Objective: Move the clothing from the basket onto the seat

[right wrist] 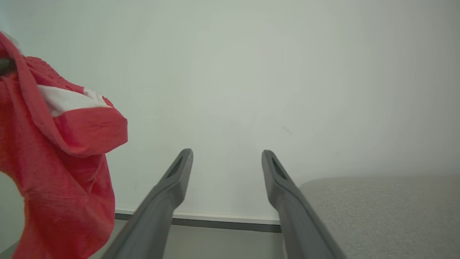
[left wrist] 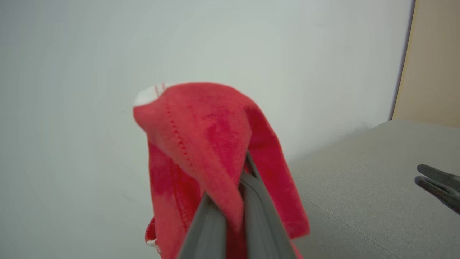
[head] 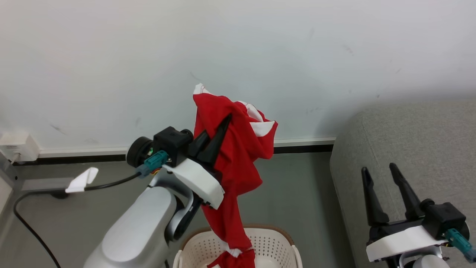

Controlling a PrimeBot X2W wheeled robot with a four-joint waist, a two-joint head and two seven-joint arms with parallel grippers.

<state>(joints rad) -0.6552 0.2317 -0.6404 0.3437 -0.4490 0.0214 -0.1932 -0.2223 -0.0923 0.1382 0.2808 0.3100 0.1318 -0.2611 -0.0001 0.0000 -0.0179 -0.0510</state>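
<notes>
While pinching clothing (head: pixel 238 160) in left gripper (head: pixel 217 128), fingers pressed together on a fold, long axis hanging down, lower end in basket (head: pixel 277 238) | seat (head: pixel 409 141): right of load, apart | right gripper (head: pixel 379 169): spread, empty, nearer seat | likely next: swing load rightward

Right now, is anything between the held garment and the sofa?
Nothing visible: bare floor lies between red garment and sofa. Open right gripper hovers by the sofa's edge; the garment's tail hangs into the laundry basket.
</notes>
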